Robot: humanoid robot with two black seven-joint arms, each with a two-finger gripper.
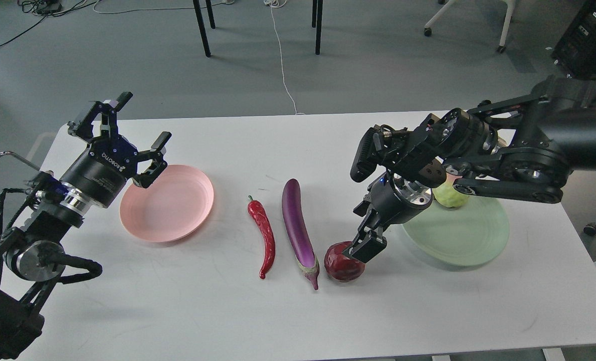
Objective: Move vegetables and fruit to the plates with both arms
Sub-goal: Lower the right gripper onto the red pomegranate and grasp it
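Note:
The pink plate (167, 205) lies empty at the left. My left gripper (145, 115) hovers open above its far left rim. The red chili pepper (262, 235) and the purple eggplant (295, 225) lie side by side at the table's middle. The dark red pomegranate (342, 268) sits just right of the eggplant's stem end. My right gripper (365, 235) points down-left with its jaws apart, its lower finger right at the pomegranate's upper right side. The yellow-green fruit (450, 196) rests on the far part of the pale green plate (458, 240), partly hidden by my right arm.
The white table (227, 311) bears everything. My right arm (508, 160) stretches low over the green plate from the right. Chair and table legs (318, 30) and a white cable stand on the grey floor beyond the far edge.

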